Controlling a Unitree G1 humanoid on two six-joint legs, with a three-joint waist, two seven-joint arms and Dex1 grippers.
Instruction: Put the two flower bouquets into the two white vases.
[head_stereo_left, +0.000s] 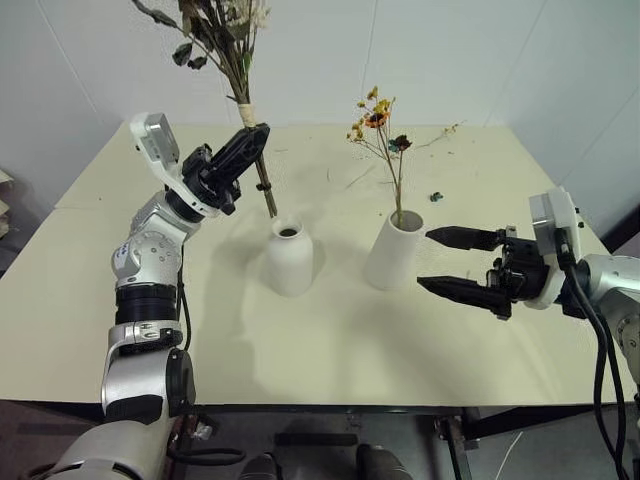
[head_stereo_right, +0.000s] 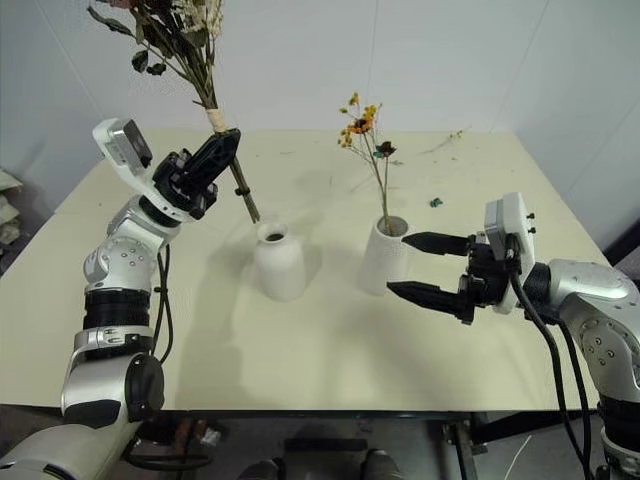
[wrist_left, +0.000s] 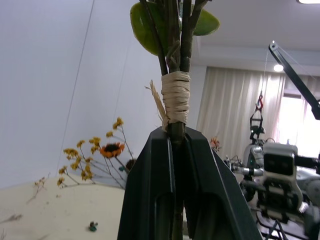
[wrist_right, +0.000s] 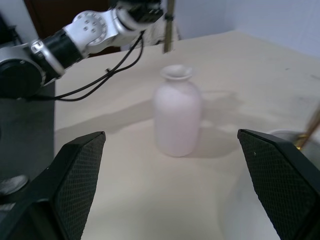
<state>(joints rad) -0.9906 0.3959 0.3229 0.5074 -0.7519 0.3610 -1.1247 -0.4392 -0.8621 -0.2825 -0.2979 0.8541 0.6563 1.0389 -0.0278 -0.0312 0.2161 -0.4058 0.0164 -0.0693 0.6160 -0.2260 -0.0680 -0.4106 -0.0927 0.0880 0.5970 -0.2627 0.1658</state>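
Note:
My left gripper (head_stereo_left: 252, 142) is shut on the tied brown stem of a leafy bouquet (head_stereo_left: 222, 40), held upright over the table, its stem end hanging just behind and left of the bottle-shaped white vase (head_stereo_left: 289, 257). In the left wrist view the raffia-wrapped stem (wrist_left: 177, 100) rises from between my shut fingers (wrist_left: 150, 185). The sprig of small yellow-orange flowers (head_stereo_left: 377, 118) stands in the cylinder vase (head_stereo_left: 394, 250). My right gripper (head_stereo_left: 447, 262) is open, level, just right of that vase, nothing between its fingers (wrist_right: 75, 175). The right wrist view faces the bottle vase (wrist_right: 177, 116).
The pale table (head_stereo_left: 330, 340) carries loose twig scraps (head_stereo_left: 440, 132) and a small dark bit (head_stereo_left: 436, 196) toward the back right. Its front edge runs just below my arms. A white wall stands behind.

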